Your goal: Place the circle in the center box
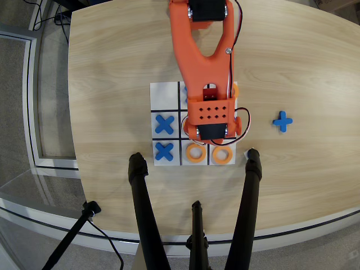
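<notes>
Center box (193, 115) lies hidden under the unlabelled orange arm (205, 62).

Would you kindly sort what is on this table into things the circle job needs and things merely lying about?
Job:
- orange rings
- white board, its centre cell hidden under the arm
- gripper, hidden from above

Lying about:
- blue X pieces on the board
- blue X on the table
- tripod legs

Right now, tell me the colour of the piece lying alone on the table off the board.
Blue: the lone X piece, clearest in the overhead view.
</notes>
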`<act>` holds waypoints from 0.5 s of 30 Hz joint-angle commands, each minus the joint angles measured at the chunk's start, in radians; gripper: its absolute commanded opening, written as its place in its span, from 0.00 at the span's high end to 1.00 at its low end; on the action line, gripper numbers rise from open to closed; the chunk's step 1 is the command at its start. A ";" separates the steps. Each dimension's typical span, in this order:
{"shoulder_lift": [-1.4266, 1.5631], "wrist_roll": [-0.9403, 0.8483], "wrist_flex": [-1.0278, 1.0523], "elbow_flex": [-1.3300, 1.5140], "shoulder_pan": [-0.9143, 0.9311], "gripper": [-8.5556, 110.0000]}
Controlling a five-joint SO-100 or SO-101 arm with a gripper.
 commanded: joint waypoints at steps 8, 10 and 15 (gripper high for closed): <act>0.026 -0.006 0.017 -0.037 0.003 0.90; 0.029 -0.006 0.040 -0.051 0.006 0.89; 0.040 -0.003 0.057 -0.074 0.014 0.84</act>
